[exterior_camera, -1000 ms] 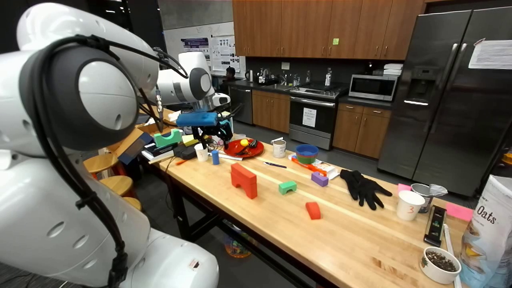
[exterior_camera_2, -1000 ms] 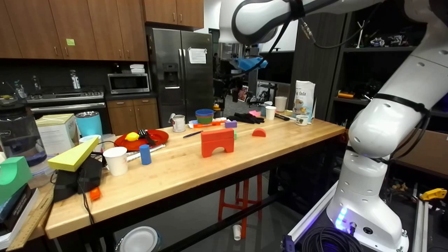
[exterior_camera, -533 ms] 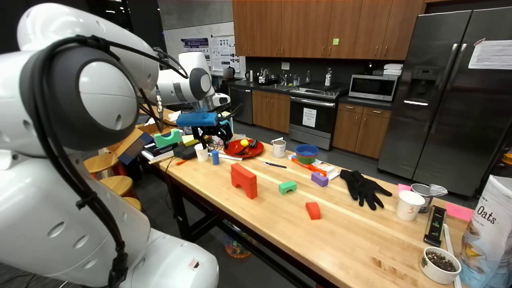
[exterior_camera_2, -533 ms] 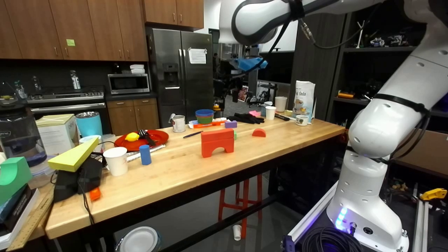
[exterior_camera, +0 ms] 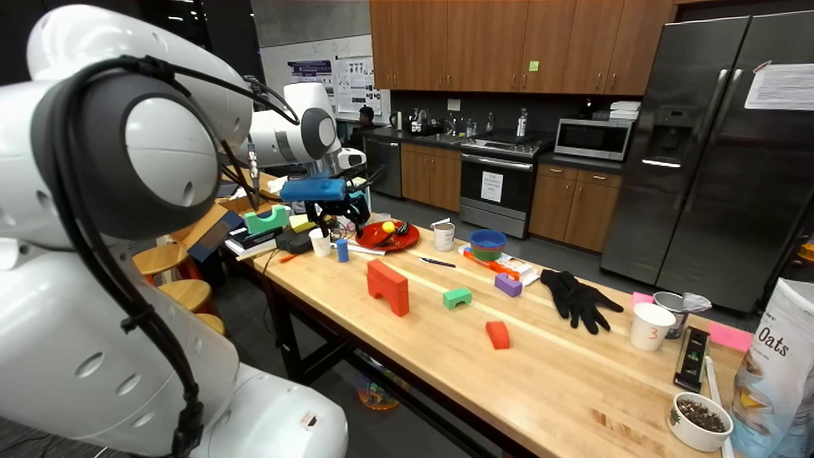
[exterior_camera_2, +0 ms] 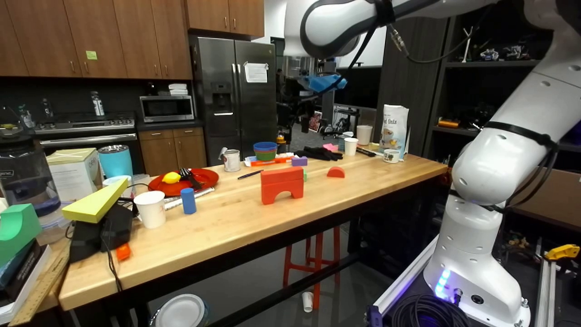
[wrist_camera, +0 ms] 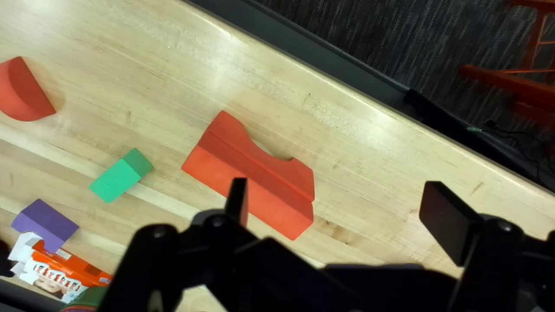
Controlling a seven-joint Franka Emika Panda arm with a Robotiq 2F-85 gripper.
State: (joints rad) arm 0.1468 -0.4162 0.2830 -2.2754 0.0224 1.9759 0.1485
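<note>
Place: lab kitchen | fridge [exterior_camera: 718,191], microwave [exterior_camera: 593,138], oven [exterior_camera: 514,191] | door sign [exterior_camera: 491,186] (small, seemingly reading "research") | robot arm [exterior_camera_2: 492,156]

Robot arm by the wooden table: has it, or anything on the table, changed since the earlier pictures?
Nothing visibly changed there. In both exterior views the arm is where it was, and nothing seems to have been picked up or let go. The stacked red blocks, red half-round block, green block and purple block are as before. In the wrist view, the fingers stand apart, holding nothing.
</note>
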